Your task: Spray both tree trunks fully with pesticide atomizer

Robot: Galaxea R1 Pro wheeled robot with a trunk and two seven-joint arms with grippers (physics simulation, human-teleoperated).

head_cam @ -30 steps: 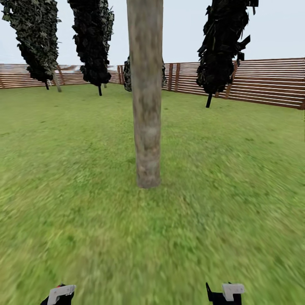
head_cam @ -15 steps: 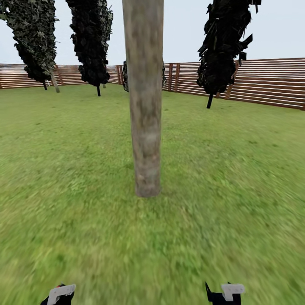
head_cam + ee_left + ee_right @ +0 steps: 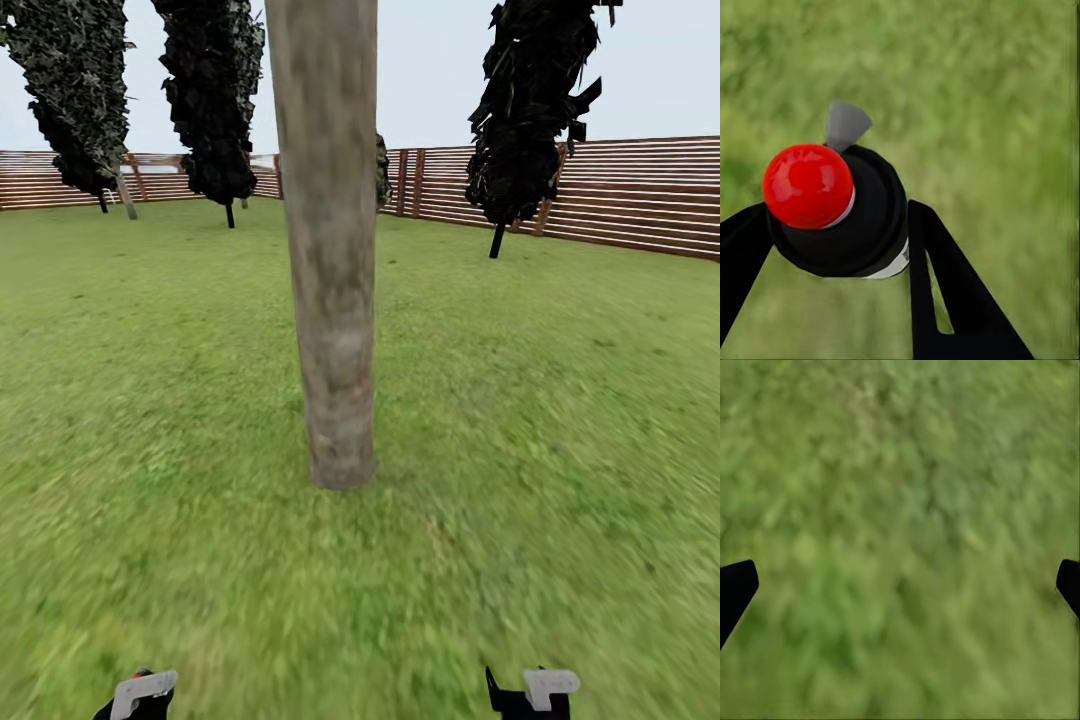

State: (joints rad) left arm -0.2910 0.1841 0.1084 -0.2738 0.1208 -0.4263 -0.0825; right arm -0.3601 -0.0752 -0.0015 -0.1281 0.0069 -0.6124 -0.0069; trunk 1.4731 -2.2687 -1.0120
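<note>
Your lawn [image 3: 560,420] runs out ahead of both hands to a slatted fence [image 3: 640,195], with dark leafy trees [image 3: 525,110] standing before it. The trunk [image 3: 330,260], mottled grey-brown and upright, rises straight ahead of you, forward of the two hands and roughly midway between them, well apart from both. Its base meets the grass in the head view.

Your left hand [image 3: 832,240] is clenched on the atomizer [image 3: 844,214], its black fingers [image 3: 945,292] pressed against either side of the black body; the red cap [image 3: 808,185] faces the wrist camera and a grey nozzle [image 3: 845,125] juts beyond it, over grass.

Your right hand [image 3: 900,585] is spread wide and holds nothing, its dark fingertips [image 3: 735,589] at the picture's two edges, blurred grass between them.
</note>
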